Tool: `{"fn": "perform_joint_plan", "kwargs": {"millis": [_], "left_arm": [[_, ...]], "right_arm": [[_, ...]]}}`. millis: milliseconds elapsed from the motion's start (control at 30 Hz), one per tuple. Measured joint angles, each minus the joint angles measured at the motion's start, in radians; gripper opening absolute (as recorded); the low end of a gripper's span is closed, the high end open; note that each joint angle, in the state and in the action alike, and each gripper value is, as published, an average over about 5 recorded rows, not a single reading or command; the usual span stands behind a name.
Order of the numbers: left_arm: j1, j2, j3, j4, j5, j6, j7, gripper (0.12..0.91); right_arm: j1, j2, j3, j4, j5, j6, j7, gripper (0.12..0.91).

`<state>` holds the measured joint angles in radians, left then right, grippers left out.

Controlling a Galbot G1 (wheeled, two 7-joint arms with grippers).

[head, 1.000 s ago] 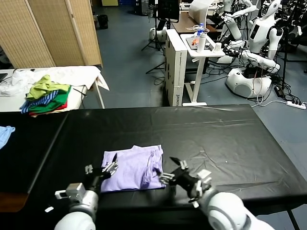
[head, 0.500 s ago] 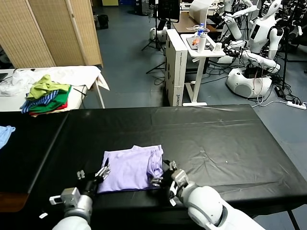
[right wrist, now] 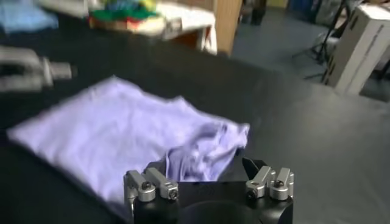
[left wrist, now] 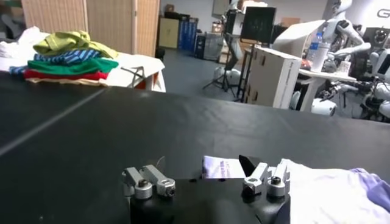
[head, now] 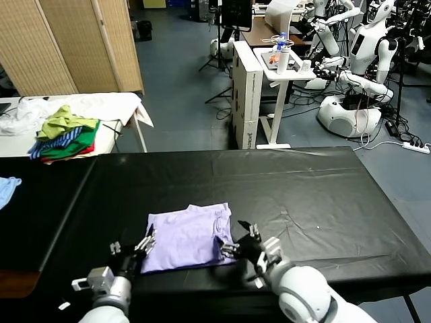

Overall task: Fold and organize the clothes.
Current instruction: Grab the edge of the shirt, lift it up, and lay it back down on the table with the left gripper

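The pale lavender short-sleeved T-shirt (head: 190, 235) lies folded flat on the black-covered table (head: 303, 195), close to its near edge, and both claws sit right at that shirt. The left gripper (head: 146, 243) is at the shirt's near left corner, fingers spread and empty; the right gripper (head: 240, 241) is at the near right corner, fingers apart too, gripping nothing. The head view gives the whole layout, but the left wrist view adds something it misses — a darker purple-and-white print patch (left wrist: 223, 167) on a lifted bit of the shirt (left wrist: 329, 192), showing between that gripper's (left wrist: 201, 176) open fingers. The right wrist view shows bunched, rumpled folds (right wrist: 204, 146) along the shirt edge (right wrist: 122, 143) nearest the right gripper (right wrist: 207, 173), plus a blurred shape of the left gripper (right wrist: 30, 68) beyond the shirt. Whether either fingertip actually touches fabric is hard to make out. Well beyond the shirt, on a white side table (head: 114, 104), lies a green, blue-striped and red heap of garments (head: 64, 134).
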<state>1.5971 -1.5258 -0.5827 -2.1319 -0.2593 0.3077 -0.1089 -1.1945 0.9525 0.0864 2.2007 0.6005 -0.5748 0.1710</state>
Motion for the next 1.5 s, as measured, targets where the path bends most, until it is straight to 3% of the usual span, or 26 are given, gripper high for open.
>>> {"fn": "perform_joint_plan", "kwargs": {"millis": [267, 467, 800, 1200, 1367, 1500], "left_arm": [[-0.007, -0.075, -0.008, 0.042, -0.017, -0.042, 0.018, 0.907], [-0.018, -0.083, -0.009, 0.079, -0.055, -0.062, 0.036, 0.907], [-0.008, -0.083, -0.027, 0.111, -0.112, -0.096, 0.059, 0.907], [0.018, -0.083, -0.033, 0.124, -0.168, -0.135, 0.109, 0.901], [0.018, -0.083, -0.037, 0.135, -0.185, -0.141, 0.121, 0.803], [0.019, -0.083, -0.037, 0.139, -0.19, -0.143, 0.129, 0.607]], "right_arm": [[-0.136, -0.007, 0.213, 0.076, 0.07, 0.025, -0.015, 0.907], [-0.189, -0.009, 0.316, 0.092, 0.083, 0.028, -0.014, 0.907], [-0.205, -0.015, 0.353, 0.095, 0.082, 0.029, -0.014, 0.907], [-0.2, -0.014, 0.355, 0.091, 0.081, 0.028, -0.014, 0.907], [-0.201, -0.014, 0.357, 0.091, 0.08, 0.028, -0.014, 0.907], [-0.195, -0.013, 0.354, 0.087, 0.079, 0.028, -0.014, 0.907]]}}
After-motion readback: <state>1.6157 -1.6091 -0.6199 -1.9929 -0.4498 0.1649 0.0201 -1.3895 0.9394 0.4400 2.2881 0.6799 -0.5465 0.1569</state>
